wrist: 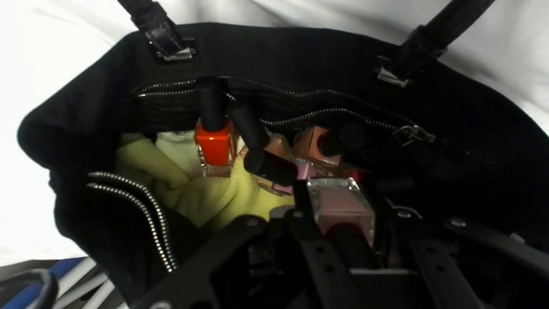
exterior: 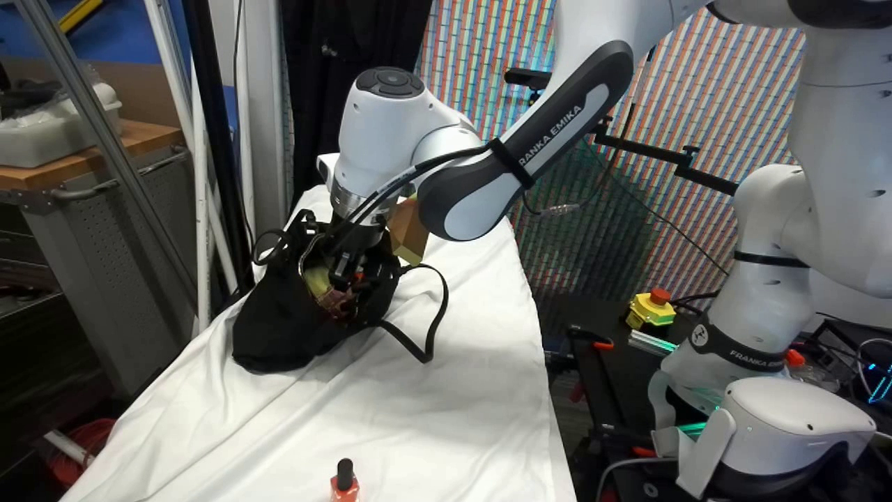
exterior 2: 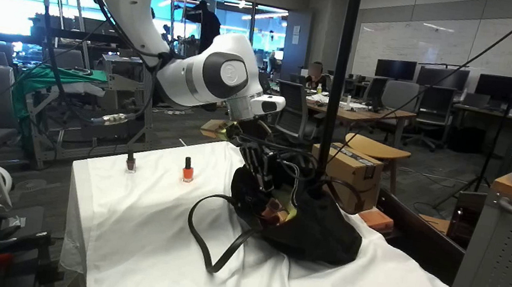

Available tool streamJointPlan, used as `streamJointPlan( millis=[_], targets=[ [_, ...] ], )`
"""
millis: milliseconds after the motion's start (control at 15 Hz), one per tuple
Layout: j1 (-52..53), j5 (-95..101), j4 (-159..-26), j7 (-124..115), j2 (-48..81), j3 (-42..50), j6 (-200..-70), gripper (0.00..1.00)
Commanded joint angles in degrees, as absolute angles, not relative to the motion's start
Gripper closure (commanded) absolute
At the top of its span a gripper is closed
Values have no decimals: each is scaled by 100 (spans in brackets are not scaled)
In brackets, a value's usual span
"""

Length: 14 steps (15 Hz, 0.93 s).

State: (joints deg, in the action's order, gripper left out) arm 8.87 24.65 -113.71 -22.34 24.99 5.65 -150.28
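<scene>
Tight Spot, Slippery Stuff

Wrist view: the gripper (wrist: 347, 214) looks pinched tight on a small pink bottle (wrist: 339, 201) of nail polish, down inside the black bag (wrist: 274, 51). The cap points back at the gripper. Glass is smooth, so the bottle could slide out if the squeeze is weak or crooked. Other bottles (wrist: 314, 143) lie close by, like the red-orange bottle (wrist: 214, 146), and a bump could make them clink or chip. The metal zipper (wrist: 332, 110) could snag the gripper, because its teeth are bumpy. The bottles are boxy, with round black caps. Near them, the yellow cloth (wrist: 214, 199) looks soft and full of folds.

An exterior view: a thin, bendy strap (exterior 2: 214, 268) loops out over the table (exterior 2: 130, 226). If the arm (exterior 2: 189, 79) hooked that strap, the whole bag could be dragged along. An orange bottle (exterior 2: 187, 173) and a dark bottle (exterior 2: 131, 164) stand up on the table's wrinkly white cloth (exterior 2: 138, 268). They are skinny on top, so a tug on the cloth could tip them.

An exterior view: the bag slumps like a sack near the table's edge, with its mouth open. It has no stiff walls, so a sideways push could fold it over the gripper or slide it off the table. The hard, shiny arm reaches right down over it.
</scene>
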Motion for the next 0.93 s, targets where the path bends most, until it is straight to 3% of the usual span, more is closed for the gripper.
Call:
streamJointPlan(
  millis=[0, 400, 467, 533, 867],
  targets=[
    [994, 2256, -10978, -2288, 2788, 656, -15105, 84],
    [1090, 2159, -10783, -2322, 2960, 708, -15091, 84],
    [1129, 2203, -10770, -2351, 2974, 745, -15075, 34],
    [1148, 2204, -10764, -2363, 2980, 758, -15055, 33],
    [1252, 2260, -10884, -2464, 2868, 855, -15058, 2]
  ],
)
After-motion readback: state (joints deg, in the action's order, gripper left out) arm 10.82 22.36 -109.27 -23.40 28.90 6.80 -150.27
